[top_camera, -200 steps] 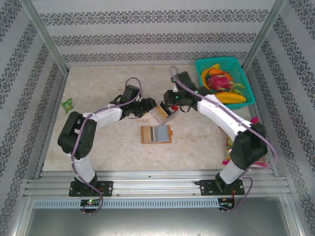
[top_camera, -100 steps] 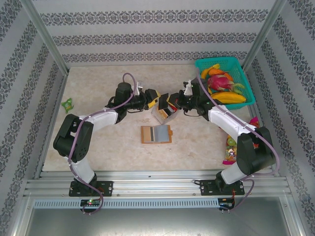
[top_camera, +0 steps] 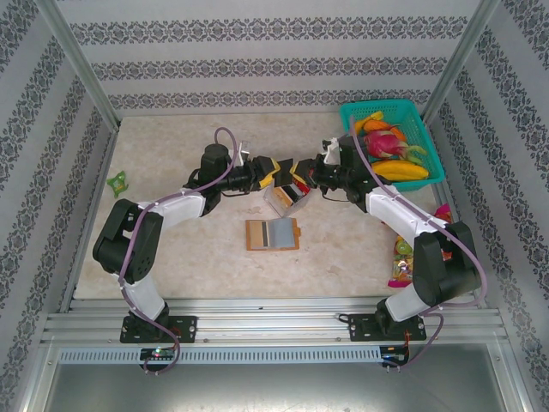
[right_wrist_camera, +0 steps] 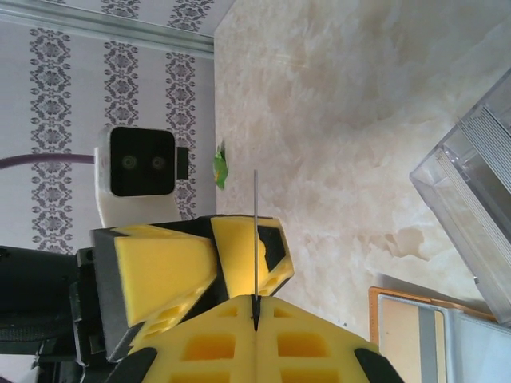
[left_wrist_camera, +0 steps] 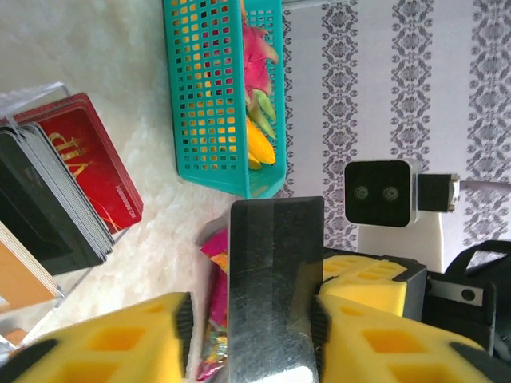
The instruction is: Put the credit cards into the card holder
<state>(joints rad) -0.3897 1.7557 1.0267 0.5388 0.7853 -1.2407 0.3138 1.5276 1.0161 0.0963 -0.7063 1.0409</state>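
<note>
My right gripper (right_wrist_camera: 255,307) is shut on a thin silvery-dark credit card (right_wrist_camera: 255,231), seen edge-on in the right wrist view. In the left wrist view that card (left_wrist_camera: 275,287) stands flat between the jaws of my left gripper (left_wrist_camera: 251,319). One yellow pad touches the card's edge and a gap shows on the other side. From above, the left gripper (top_camera: 276,174) and right gripper (top_camera: 300,174) meet tip to tip over a clear box (top_camera: 287,199). The box holds a red card (left_wrist_camera: 88,159) and a black card (left_wrist_camera: 36,207). The card holder (top_camera: 272,233) lies open and flat nearer the arms.
A teal basket (top_camera: 392,142) of toy fruit stands at the back right. A small green object (top_camera: 117,181) lies at the left edge. Colourful packets (top_camera: 401,257) lie by the right wall.
The left arm swung up from the box to meet the right one above it. The left gripper then moved right around the card held by the right gripper, its jaws narrowing.
</note>
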